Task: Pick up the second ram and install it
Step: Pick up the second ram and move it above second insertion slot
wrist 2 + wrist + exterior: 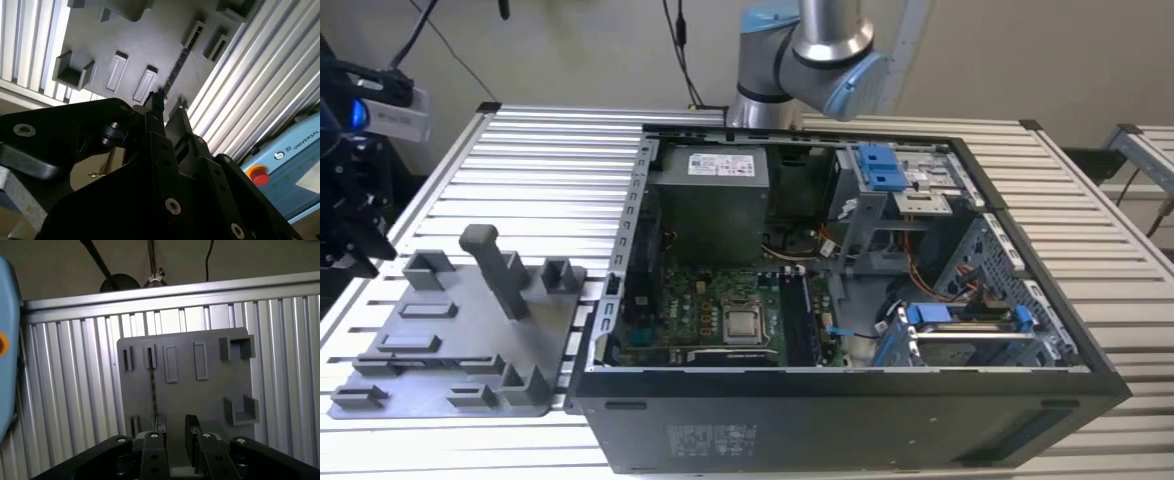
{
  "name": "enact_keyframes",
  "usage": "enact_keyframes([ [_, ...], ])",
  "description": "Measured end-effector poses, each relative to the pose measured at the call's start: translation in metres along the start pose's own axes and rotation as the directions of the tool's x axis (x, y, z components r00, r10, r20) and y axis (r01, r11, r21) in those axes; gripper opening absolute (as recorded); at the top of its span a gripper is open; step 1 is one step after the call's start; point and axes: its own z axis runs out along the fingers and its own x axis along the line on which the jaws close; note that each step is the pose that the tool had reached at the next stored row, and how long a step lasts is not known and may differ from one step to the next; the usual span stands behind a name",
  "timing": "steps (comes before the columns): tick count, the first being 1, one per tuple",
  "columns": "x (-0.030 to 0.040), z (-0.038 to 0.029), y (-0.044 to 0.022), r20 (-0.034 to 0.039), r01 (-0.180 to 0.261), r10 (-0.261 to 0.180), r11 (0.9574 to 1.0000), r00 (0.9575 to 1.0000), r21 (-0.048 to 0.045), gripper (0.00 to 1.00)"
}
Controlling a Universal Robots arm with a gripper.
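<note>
The second ram (152, 385) stands on edge in a slot of the grey fixture tray (210, 400), seen as a thin dark line in both wrist views. In the second wrist view the ram (175, 70) runs along the tray (125, 30) ahead of the black fingers. My gripper (175, 427) hovers above the tray's near edge, open, with nothing between its fingers. One fingertip (159, 424) lies almost in line with the ram's near end. In the exterior view the tray (454, 340) lies to the left of the open computer case (854, 400).
The case holds a green motherboard (720, 310), a power supply (710, 200), blue drive brackets (881, 165) and cables. A tall post (494, 265) rises from the tray. A blue pendant with a red button (260, 175) lies off the ribbed aluminium table (547, 160).
</note>
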Motion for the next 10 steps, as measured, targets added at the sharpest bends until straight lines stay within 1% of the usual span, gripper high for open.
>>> enact_keyframes([
  [10,0.0012,0.0142,-0.0005,-0.0002,0.0,0.0,1.0,1.0,0.0,0.3],
])
